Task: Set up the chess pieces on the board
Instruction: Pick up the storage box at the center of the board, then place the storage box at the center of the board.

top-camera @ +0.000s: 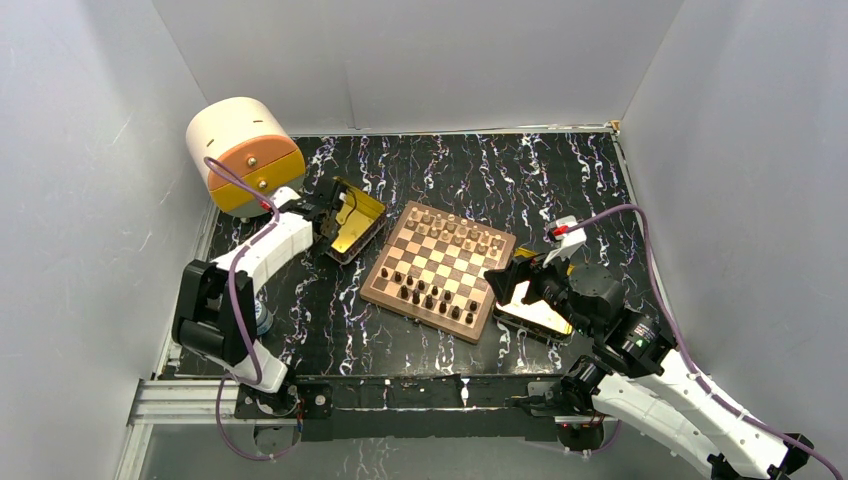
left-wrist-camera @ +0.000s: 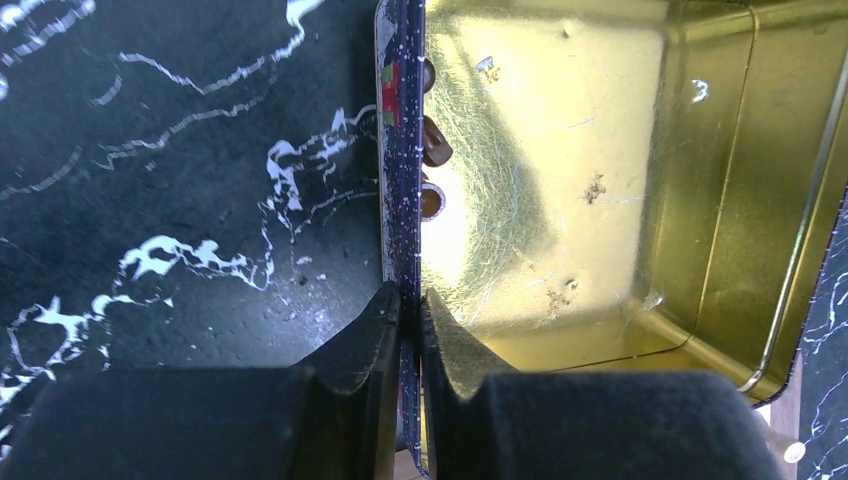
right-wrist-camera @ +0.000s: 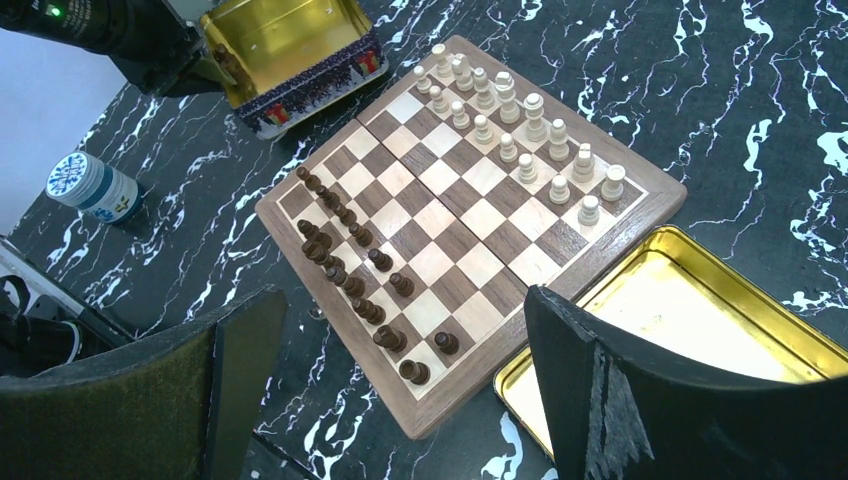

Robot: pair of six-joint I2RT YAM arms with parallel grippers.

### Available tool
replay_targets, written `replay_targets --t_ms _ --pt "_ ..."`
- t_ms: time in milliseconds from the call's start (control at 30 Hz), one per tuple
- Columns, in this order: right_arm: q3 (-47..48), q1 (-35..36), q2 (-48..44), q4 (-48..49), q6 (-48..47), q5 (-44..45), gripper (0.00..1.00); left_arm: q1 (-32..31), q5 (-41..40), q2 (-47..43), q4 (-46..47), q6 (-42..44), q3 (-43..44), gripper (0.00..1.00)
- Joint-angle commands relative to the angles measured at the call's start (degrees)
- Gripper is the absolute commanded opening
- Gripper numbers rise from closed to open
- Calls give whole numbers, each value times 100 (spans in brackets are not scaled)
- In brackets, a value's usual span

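The board (top-camera: 447,262) is lying at an angle mid-desk (top-camera: 560,180), its brown rim framing tan and dark wooden squares. Turned light pieces (right-wrist-camera: 510,148) are standing along the far edge and dark pieces (right-wrist-camera: 352,285) along the near edge, with open squares running between them. Just beside its near right edge a shiny gold tray (right-wrist-camera: 680,310) is sitting, and the right gripper (right-wrist-camera: 400,320) is hovering there, fingers spread wide. Off the board's left corner, the left gripper (left-wrist-camera: 410,310) is pinching the thin side wall of a tilted, gold-lined tin (left-wrist-camera: 560,180), where three brown pieces (left-wrist-camera: 436,145) are lying against that wall.

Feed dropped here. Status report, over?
Left fingers shut on tin wall. Right fingers open over tray. Pieces lined up on board, both ends. Nothing blocking.
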Motion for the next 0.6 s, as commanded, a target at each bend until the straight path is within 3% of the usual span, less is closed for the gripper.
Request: replay_targets --t_ms 0,233,467,567 --pt "196 23 1 381 4 -65 99 46 -762 -484 -231 568 459 0" --pt "217 22 36 434 -22 -73 99 44 -1037 -832 -221 1914 697 0" --pt "237 26 70 493 -22 -158 99 48 -421 -926 -69 3954 948 0" --pt "229 27 15 627 -110 -322 99 71 -518 -785 -147 4500 1110 0"
